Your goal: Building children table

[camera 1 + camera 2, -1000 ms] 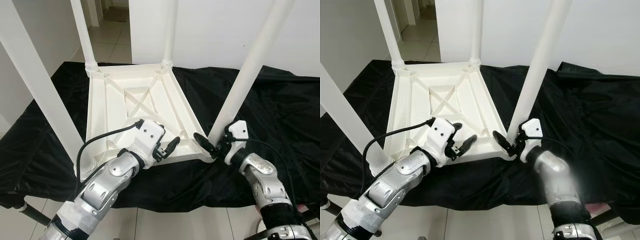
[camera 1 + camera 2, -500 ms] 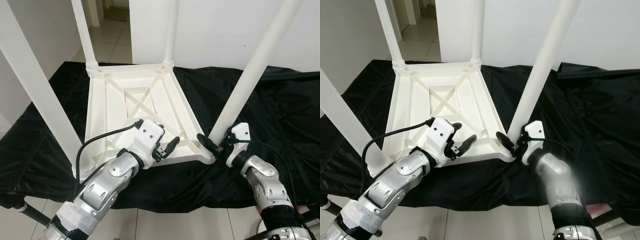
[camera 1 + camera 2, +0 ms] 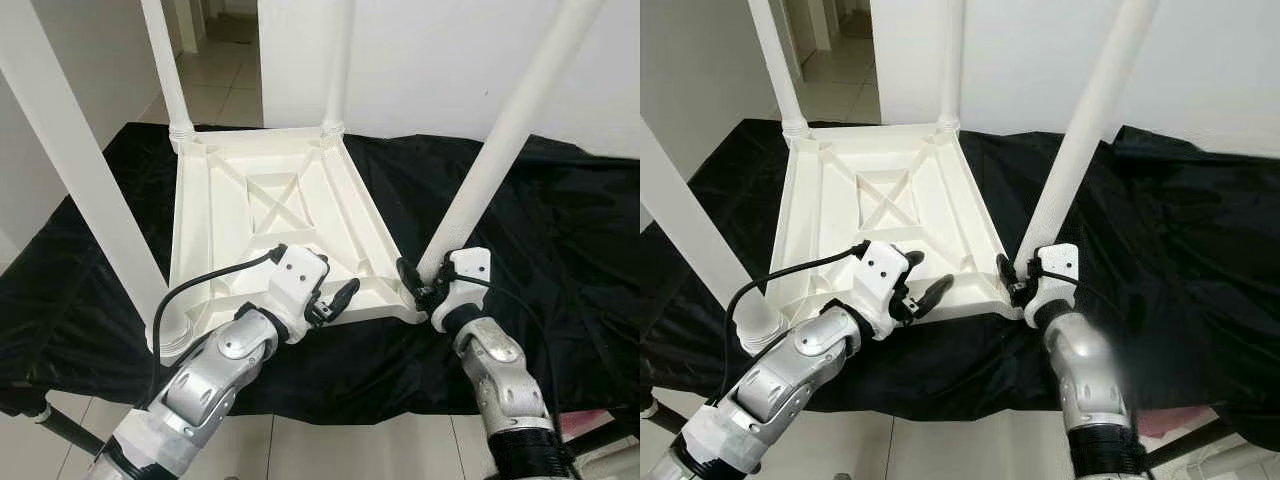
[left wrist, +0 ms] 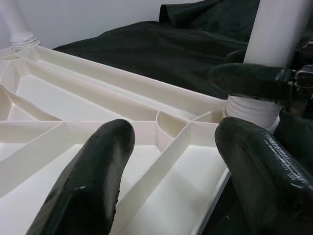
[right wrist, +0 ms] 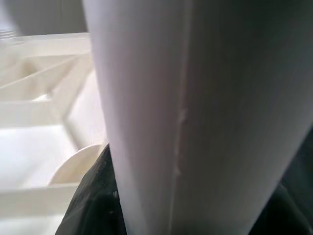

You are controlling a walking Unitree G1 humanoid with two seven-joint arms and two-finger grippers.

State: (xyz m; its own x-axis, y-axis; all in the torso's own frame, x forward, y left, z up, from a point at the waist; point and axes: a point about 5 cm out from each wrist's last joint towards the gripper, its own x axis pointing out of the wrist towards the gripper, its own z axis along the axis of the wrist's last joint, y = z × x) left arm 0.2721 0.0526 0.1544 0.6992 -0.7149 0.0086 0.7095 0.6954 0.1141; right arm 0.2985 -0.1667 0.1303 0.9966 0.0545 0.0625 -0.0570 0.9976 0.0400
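Gripping the near leg (image 3: 497,150) at its base, the right gripper (image 3: 420,288) hides the socket. Beside it, the left gripper (image 3: 338,298) hovers parted over the upturned table (image 3: 268,215), its lower finger hidden.

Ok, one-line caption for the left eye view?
Right gripper clasps the base of the near right leg of the upturned white table; left gripper hovers open over its near edge.

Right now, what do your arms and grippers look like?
Both arms are shiny silver metal with rounded segments. Each wrist has a white boxy housing, and a black cable loops along each arm. The left gripper and the right gripper each have two long black fingers, smooth and rounded like thick paddles.
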